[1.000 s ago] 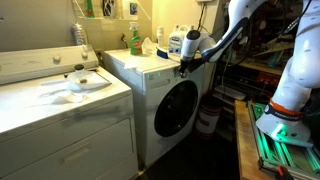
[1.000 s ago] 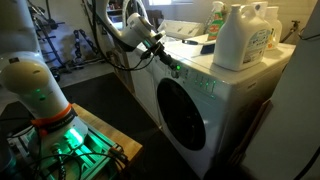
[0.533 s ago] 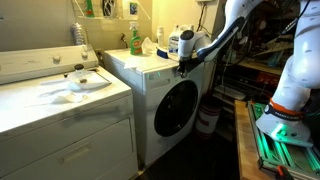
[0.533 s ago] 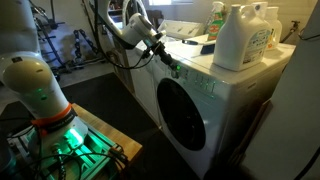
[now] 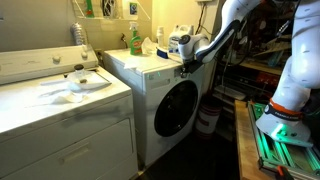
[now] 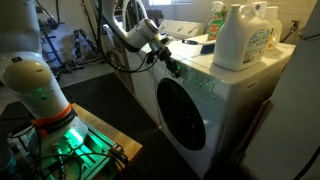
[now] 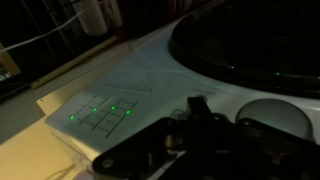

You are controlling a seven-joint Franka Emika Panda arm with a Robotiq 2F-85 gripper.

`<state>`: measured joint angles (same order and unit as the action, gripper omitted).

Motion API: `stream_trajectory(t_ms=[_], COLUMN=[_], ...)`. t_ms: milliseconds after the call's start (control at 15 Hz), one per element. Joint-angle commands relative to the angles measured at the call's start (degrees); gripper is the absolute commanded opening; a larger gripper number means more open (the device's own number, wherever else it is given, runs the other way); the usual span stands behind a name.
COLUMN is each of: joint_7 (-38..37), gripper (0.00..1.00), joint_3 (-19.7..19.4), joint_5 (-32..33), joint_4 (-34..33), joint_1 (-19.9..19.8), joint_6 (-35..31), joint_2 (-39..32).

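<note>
A white front-load machine with a round dark door shows in both exterior views; the door is shut. My gripper is at the top front edge of the machine, by its control panel. In the wrist view the dark fingers are together and empty, pointing at the white panel. They are just right of a grid of small green lights and beside a round knob. The door's dark glass lies beyond.
A large white detergent jug and other bottles stand on top of the machine. A dryer stands beside it. A white bucket sits on the floor. The robot's base glows green.
My gripper has shifted slightly along the machine's top front edge, closer to the control panel. Nothing else has moved.
</note>
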<state>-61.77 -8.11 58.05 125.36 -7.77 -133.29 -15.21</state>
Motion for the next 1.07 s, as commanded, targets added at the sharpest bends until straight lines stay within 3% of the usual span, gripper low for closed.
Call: stream_trajectory(t_ms=[0,467,733,1000], joint_7=[2.8,11.5,21.6,25.0], gripper=[0.00,0.01,0.01,0.00], joint_3=[-0.9,-0.3,1.3,2.2], joint_5=[-3.3,-14.3,-22.4,-28.0], joint_4=[-0.7,2.5,4.4,4.7], joint_1=[-0.3,0.6,1.4,2.6], joint_6=[1.3,9.7,9.5,4.8], joint_2=[-2.2,5.0,8.6,8.3])
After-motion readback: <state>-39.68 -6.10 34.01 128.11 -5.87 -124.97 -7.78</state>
